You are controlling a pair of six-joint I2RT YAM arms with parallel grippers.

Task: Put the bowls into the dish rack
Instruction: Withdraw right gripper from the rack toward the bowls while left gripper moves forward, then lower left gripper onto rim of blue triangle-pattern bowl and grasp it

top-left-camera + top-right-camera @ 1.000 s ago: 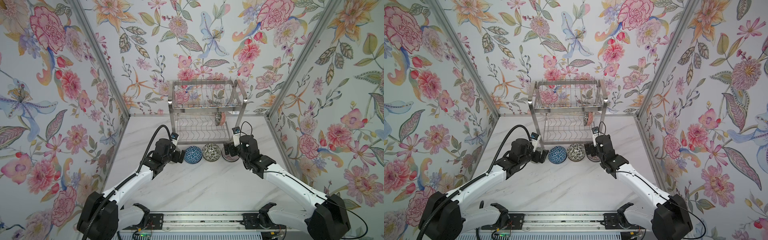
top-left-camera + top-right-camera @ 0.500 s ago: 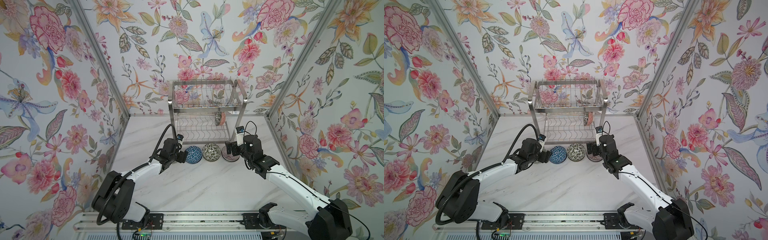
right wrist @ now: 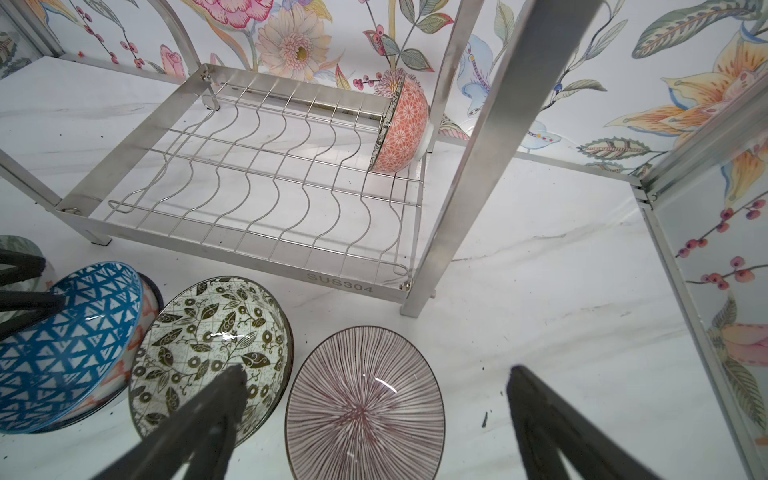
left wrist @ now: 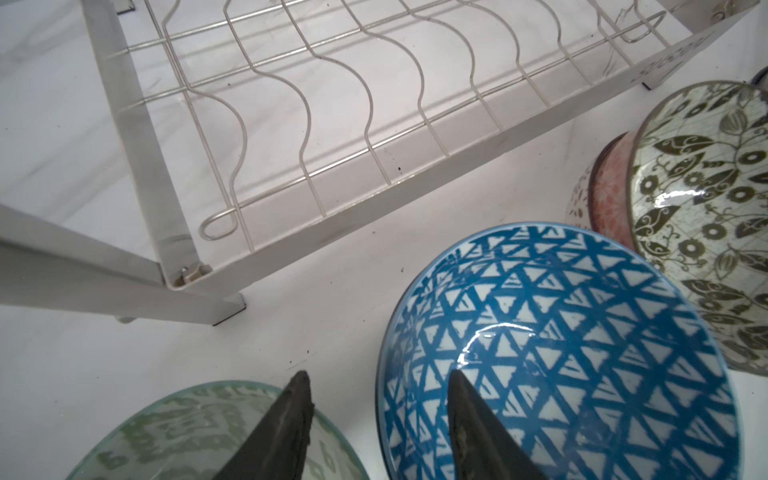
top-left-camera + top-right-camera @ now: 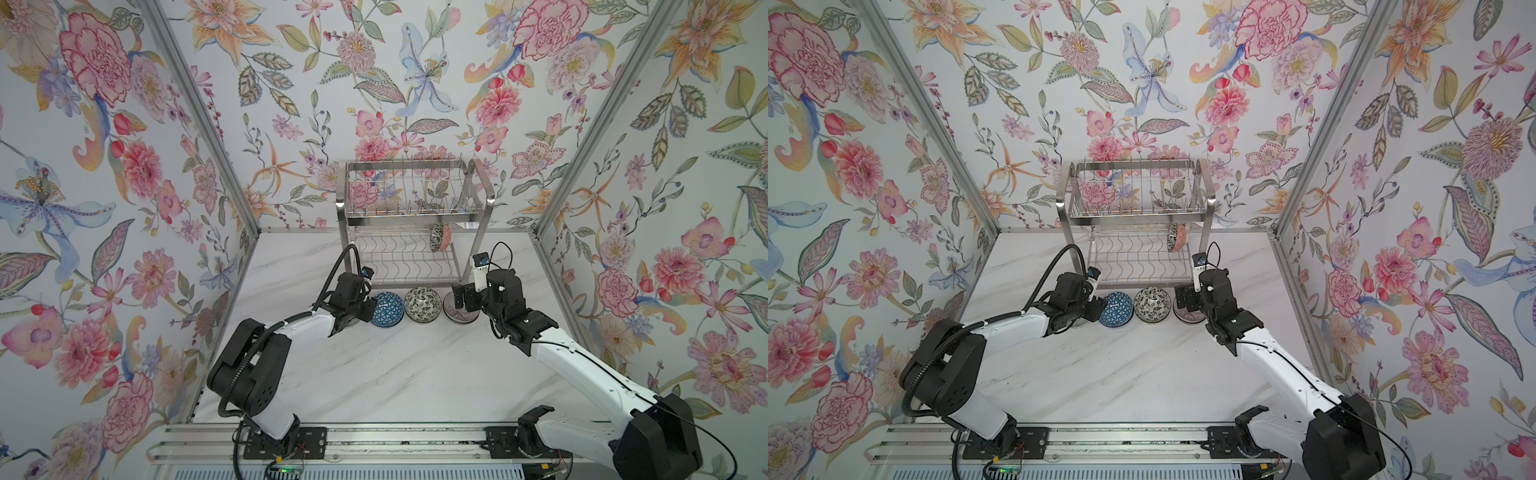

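Left tool [image 4: 376, 374] is standing partly open and gripping nothing. One finger is inside the blue-and-white triangle bowl [image 4: 582, 353]. The other is outside it, over a pale green bowl [image 4: 187, 428] that the wrist view is cutting off.

Four bowls are lying in a row: those two, a black-leaf bowl [image 3: 208, 332] and a purple-striped bowl [image 3: 365, 407]. Slivers of others nested beneath are resisting counting.

Right tool [image 3: 374, 372] is hovering wide open and empty over the purple one.

A fifth, red-lattice bowl [image 3: 405, 124] is leaning on edge at the right rear of the lower tier of the dish rack [image 5: 411, 217]. This shiny wire rack is standing just behind the row, at the far edge of the surface [image 5: 395, 374].
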